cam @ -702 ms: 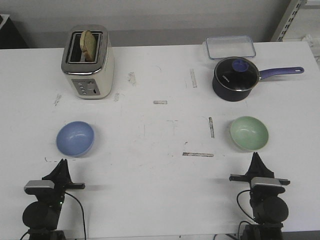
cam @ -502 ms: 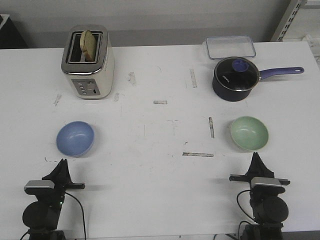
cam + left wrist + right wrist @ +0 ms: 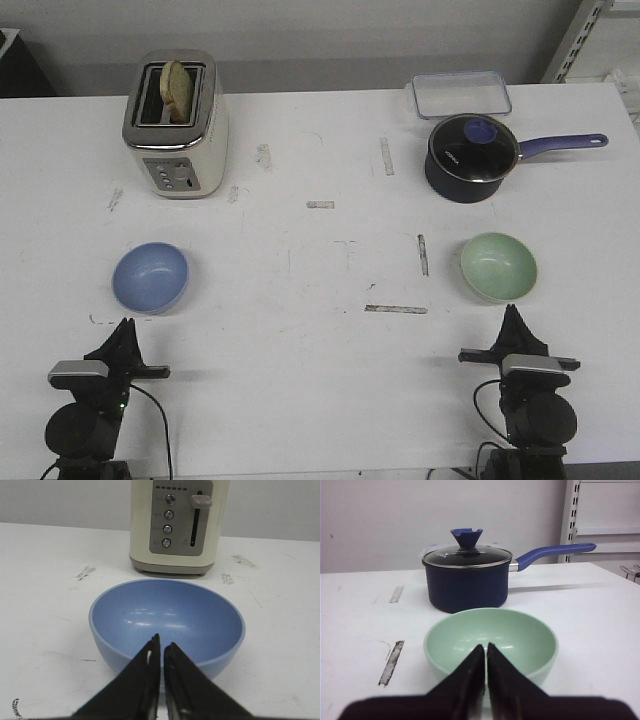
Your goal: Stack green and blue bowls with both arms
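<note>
A: Blue bowl (image 3: 167, 622) and green bowl (image 3: 491, 641): smooth, near-matt plastic-looking shells with faint highlights. Worktop (image 3: 320, 340): matt white, scuffed with dark marks.

B: Toaster (image 3: 176, 125): glossy cream body, polished metal top. Saucepan (image 3: 466, 582): dark, smooth-coated wall, glass lid with metal rim. Container (image 3: 459, 95): clear plastic. Left pincer (image 3: 161, 652) and right pincer (image 3: 485, 660): matt black.

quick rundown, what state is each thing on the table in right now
blue bowl: upright, empty, ungrasped
green bowl: upright, empty, ungrasped, apart from the blue one
left pincer: shut, holding nothing, just short of the blue bowl
right pincer: shut, holding nothing, just short of the green bowl
saucepan: lid on
toaster: bread slice sticking up from a slot
clear container: looks empty
</note>
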